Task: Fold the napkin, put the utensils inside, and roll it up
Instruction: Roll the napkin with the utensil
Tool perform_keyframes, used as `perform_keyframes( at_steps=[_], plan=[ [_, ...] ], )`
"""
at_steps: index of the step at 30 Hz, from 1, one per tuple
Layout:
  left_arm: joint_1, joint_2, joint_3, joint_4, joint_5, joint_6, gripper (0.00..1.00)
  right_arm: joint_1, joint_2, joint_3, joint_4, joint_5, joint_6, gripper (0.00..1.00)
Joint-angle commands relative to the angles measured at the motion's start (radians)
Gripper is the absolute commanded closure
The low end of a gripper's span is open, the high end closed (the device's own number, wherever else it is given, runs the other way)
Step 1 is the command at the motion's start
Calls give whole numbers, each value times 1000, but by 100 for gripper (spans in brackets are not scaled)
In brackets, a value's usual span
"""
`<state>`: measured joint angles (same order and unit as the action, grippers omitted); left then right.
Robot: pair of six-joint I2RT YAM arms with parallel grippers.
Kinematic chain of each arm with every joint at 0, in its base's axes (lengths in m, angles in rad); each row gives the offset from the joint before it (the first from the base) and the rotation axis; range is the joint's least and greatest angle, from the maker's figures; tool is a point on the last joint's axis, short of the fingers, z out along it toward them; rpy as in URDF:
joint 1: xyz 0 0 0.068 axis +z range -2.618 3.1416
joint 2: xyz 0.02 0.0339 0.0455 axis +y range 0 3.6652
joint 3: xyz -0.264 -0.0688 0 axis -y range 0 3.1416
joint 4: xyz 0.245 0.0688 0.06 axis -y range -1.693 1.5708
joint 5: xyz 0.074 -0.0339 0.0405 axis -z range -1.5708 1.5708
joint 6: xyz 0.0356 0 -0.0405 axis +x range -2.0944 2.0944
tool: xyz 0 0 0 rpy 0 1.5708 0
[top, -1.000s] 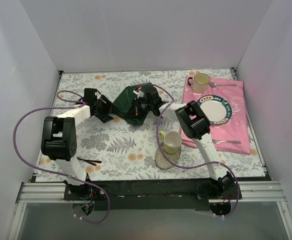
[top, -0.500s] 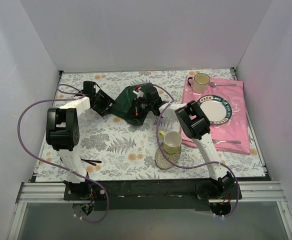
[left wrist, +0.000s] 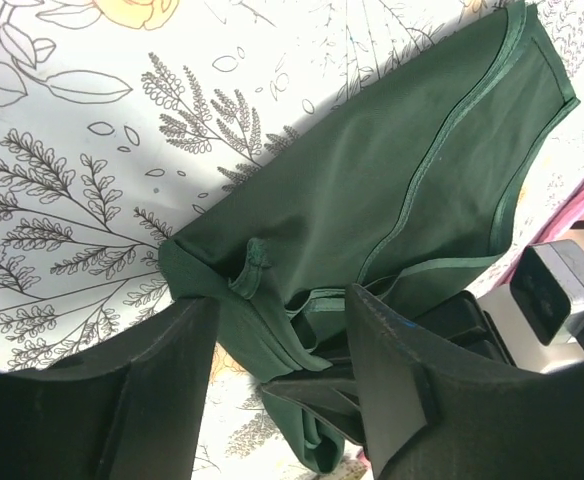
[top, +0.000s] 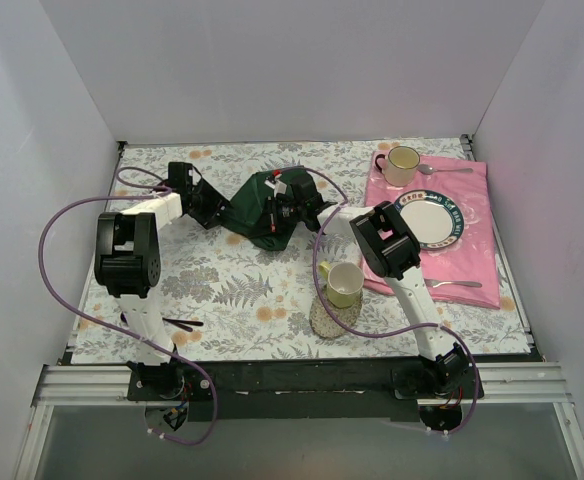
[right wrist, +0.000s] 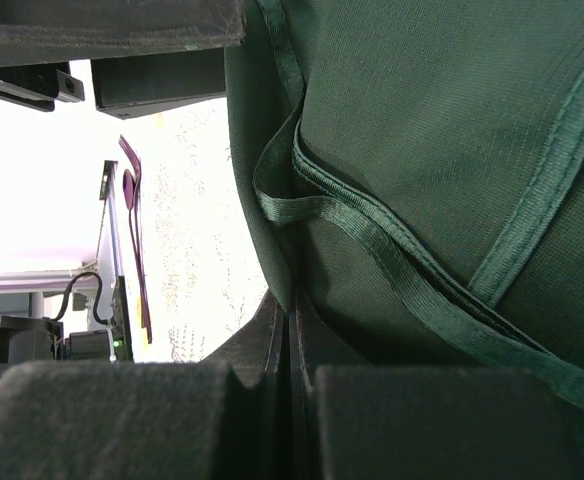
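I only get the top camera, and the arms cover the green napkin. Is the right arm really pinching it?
Observer: Yes. The right wrist camera shows the right jaws pressed shut, with a hemmed fold of the napkin caught between them.
Kid: What about the left one?
Observer: It's open. The left wrist camera shows the left jaws standing apart, with a bunched corner of the napkin in the gap.
Kid: Is it folded neatly?
Observer: No. Up close in the left wrist view, the hems run at different angles over doubled layers, and there's a small crumpled tuck at that corner.
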<state>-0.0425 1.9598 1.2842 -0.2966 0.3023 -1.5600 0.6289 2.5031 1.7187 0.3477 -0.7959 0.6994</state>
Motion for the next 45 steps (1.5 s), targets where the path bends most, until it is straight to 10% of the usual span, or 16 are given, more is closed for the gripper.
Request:
perform_keyframes(
  at_steps=[1, 23, 34, 45],
  plan=[
    [-5, -41, 46, -16, -95, 93, 43, 0, 14, 1, -44, 23, -29, 99],
    [-135, -124, -92, 4, -29, -121, 33, 0, 8, 5, -58, 40, -32, 99],
    [-138, 0, 24, -124, -132, -118, 48, 0, -1, 1, -82, 50, -70, 99],
    [-138, 57, 67, -154, -131, -15, 90, 9, -6, 87, -258, 70, -230, 99]
  ],
)
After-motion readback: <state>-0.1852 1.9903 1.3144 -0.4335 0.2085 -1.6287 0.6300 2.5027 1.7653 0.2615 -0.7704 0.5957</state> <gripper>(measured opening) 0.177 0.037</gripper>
